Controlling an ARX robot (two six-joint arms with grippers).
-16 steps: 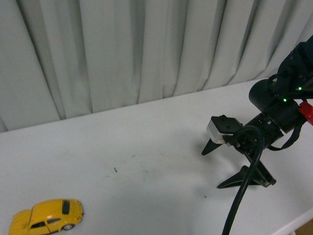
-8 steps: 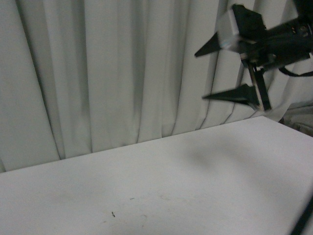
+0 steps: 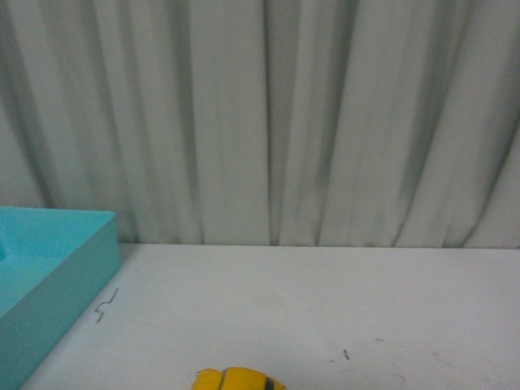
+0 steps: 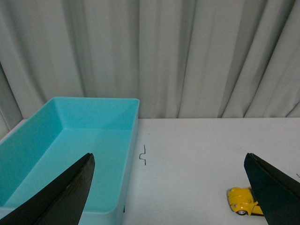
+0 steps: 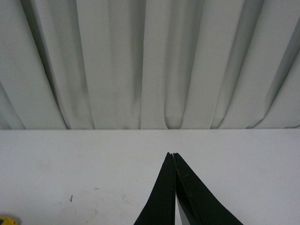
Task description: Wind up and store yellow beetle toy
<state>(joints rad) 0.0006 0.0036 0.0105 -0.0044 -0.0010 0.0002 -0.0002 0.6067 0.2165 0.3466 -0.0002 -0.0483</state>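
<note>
"Beside one finger of L gripper (image 4: 168, 154), that's the yellow beetle toy (image 4: 243, 200)?"
"Yep, on the table (image 4: 197, 140). L jaws spread wide, teal bin (image 4: 134, 136) by other finger. R gripper (image 5: 172, 154) pinched closed, nothing btwn tips."

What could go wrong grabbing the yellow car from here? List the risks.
The yellow beetle toy shows at one finger of the open left gripper, not centred; closing now would likely miss it or set it rolling. The right gripper is shut and would have to open first. The front view cuts the toy off at its lower edge.
</note>
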